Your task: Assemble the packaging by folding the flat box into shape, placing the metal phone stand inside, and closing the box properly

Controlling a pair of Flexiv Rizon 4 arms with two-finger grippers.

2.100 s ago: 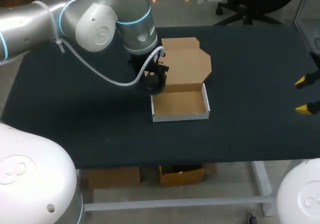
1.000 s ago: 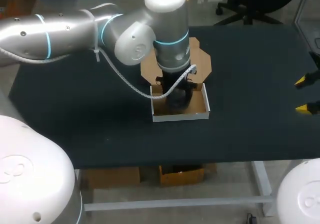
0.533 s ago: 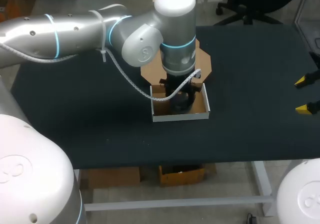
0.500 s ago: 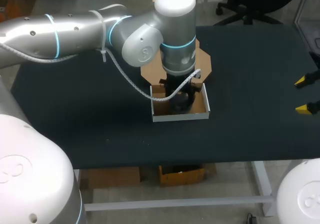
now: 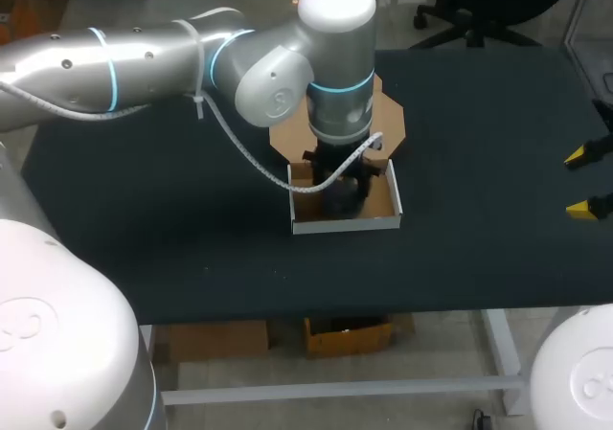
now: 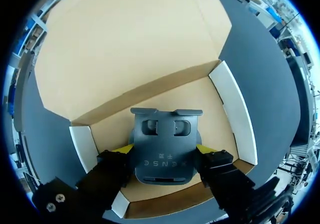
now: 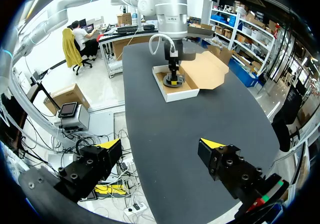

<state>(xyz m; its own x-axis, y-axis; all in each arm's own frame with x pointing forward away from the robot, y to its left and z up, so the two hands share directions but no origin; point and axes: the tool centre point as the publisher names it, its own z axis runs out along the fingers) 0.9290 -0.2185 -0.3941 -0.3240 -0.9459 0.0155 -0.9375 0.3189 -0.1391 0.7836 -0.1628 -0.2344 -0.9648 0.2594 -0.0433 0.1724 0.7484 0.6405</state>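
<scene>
Insertion step: left hand (image 6: 162,150) clamps phone stand (image 6: 165,134) from both sides, inside open box (image 6: 235,115); floor contact probable, view unclear. Idle right hand (image 7: 161,144) spread, empty, well apart. Next: release, lift straight, fold lid (image 6: 130,44).

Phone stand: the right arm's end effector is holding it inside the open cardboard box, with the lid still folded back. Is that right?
Not quite. It is the left end effector that holds the phone stand inside the open box, with the lid still folded back. The left wrist view shows its fingers against both sides of the stand. The right end effector is open, empty and well away from the box.
</scene>
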